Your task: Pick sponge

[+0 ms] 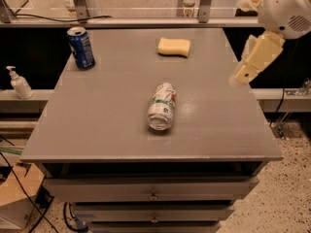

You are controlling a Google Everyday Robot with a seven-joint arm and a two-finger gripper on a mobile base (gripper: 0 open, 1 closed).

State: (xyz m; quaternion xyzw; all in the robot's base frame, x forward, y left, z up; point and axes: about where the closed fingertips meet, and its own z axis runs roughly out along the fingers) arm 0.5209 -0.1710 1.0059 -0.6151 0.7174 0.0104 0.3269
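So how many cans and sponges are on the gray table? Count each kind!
Cans: 2, the blue can standing and the white-and-green can lying on its side.
Sponges: 1, the pale yellow sponge.
Total: 3 things on the table.
The gripper hangs by the table's right edge, touching none of them.
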